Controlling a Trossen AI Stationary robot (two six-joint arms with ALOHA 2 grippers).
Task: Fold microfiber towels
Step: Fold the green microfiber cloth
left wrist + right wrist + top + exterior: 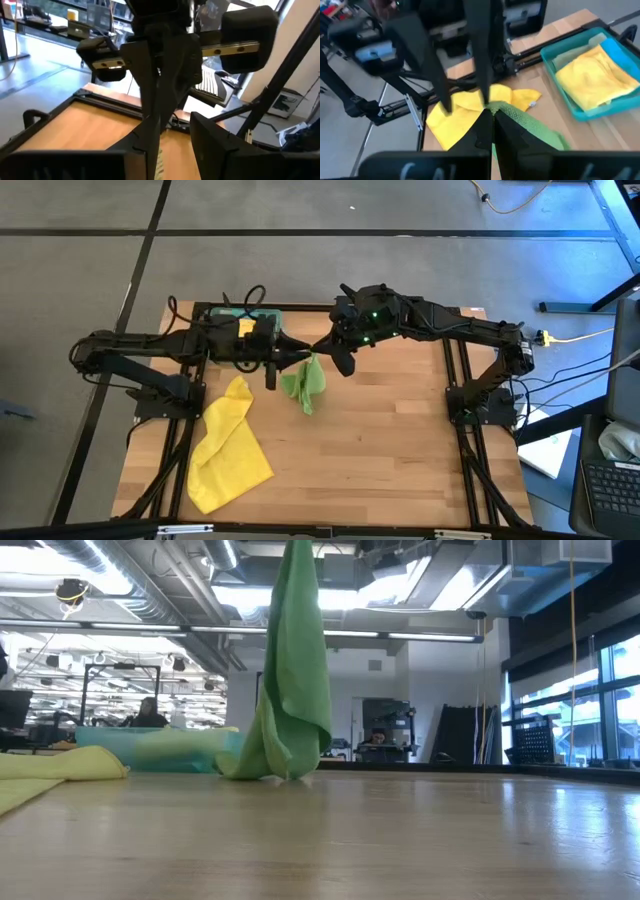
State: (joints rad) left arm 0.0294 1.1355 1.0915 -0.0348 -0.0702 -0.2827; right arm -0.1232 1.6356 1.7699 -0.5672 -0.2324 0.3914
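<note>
The right gripper (318, 350) is pinched shut on the top corner of the green towel (304, 385), held up above the table (380, 440) near its far middle. In the right wrist view the two fingers (485, 132) are pressed together with green cloth (530, 130) bunched right at the tips. The left gripper (300, 356) is parked right beside it, coming in from 9 o'clock, with the jaws partly apart; whether any cloth is actually caught between them can't be told (the tips are pretty much on top of each other from above).

From the low view the green towel (290, 670) is seen hanging as a tall narrow drape, with its bottom end crumpled on the wood.

A yellow towel (228, 450) is spread loosely toward 7 o'clock of the green one, well apart from both grippers, one corner reaching up toward the left arm. A second yellow towel (592, 77) is lying folded inside the teal tray (570, 107), which is sat at the far edge at about 11 o'clock, mostly hidden under the left arm from above. In the low view the tray (150, 750) is seen behind the green towel, off to the side.
</note>
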